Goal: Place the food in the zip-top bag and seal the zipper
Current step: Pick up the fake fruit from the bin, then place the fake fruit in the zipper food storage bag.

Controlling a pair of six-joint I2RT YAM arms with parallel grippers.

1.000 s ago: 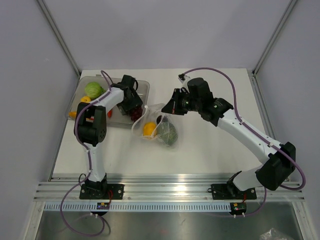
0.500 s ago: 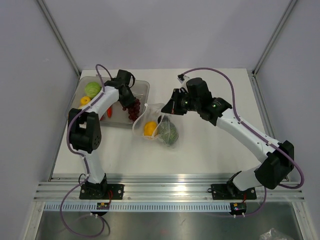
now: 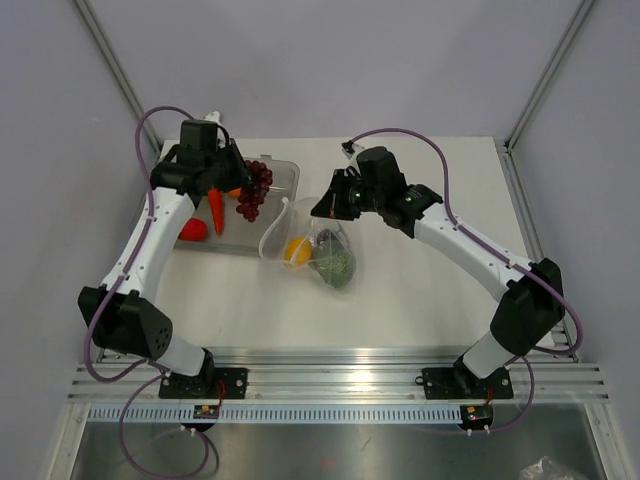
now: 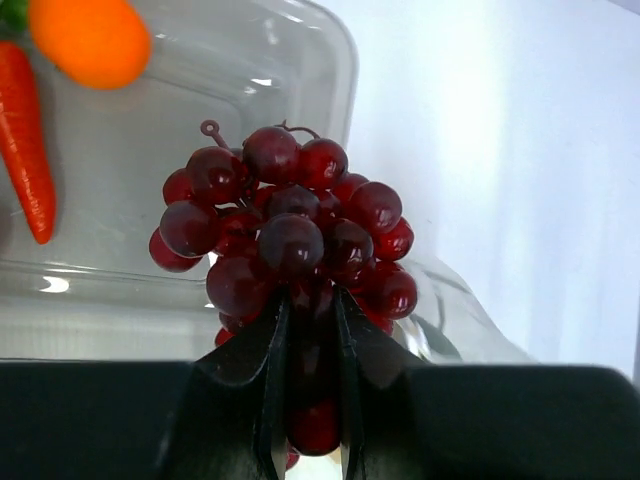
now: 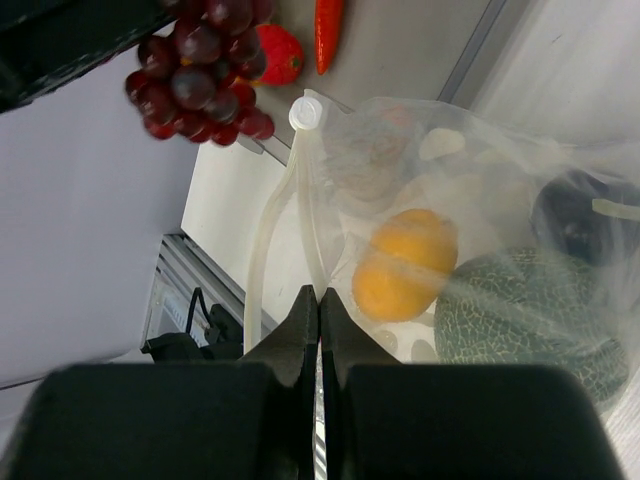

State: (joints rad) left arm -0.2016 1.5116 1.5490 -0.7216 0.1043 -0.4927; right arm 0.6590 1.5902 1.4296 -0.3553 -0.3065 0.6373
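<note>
My left gripper (image 3: 238, 190) (image 4: 308, 300) is shut on a bunch of dark purple grapes (image 3: 253, 188) (image 4: 285, 220), which hangs in the air above the grey tray (image 3: 287, 175). The zip-top bag (image 3: 322, 250) (image 5: 470, 190) lies right of the tray with its mouth standing open. My right gripper (image 3: 322, 207) (image 5: 320, 295) is shut on the bag's mouth edge, at the whitish zipper (image 5: 300, 190). Inside the bag are an orange-yellow fruit (image 3: 296, 251) (image 5: 405, 265), a green netted melon (image 3: 336, 266) (image 5: 530, 325) and a dark piece (image 5: 580, 215).
In the tray lie a carrot (image 3: 215, 208) (image 4: 25, 140), a red piece (image 3: 192, 230) and an orange ball (image 4: 90, 40). Frame posts and grey walls stand at both sides. An aluminium rail (image 3: 340, 380) runs along the near table edge.
The left gripper closed on the grapes in the tray and lifted them up and back. The right gripper kept hold of the bag's mouth edge and shifted slightly left.
</note>
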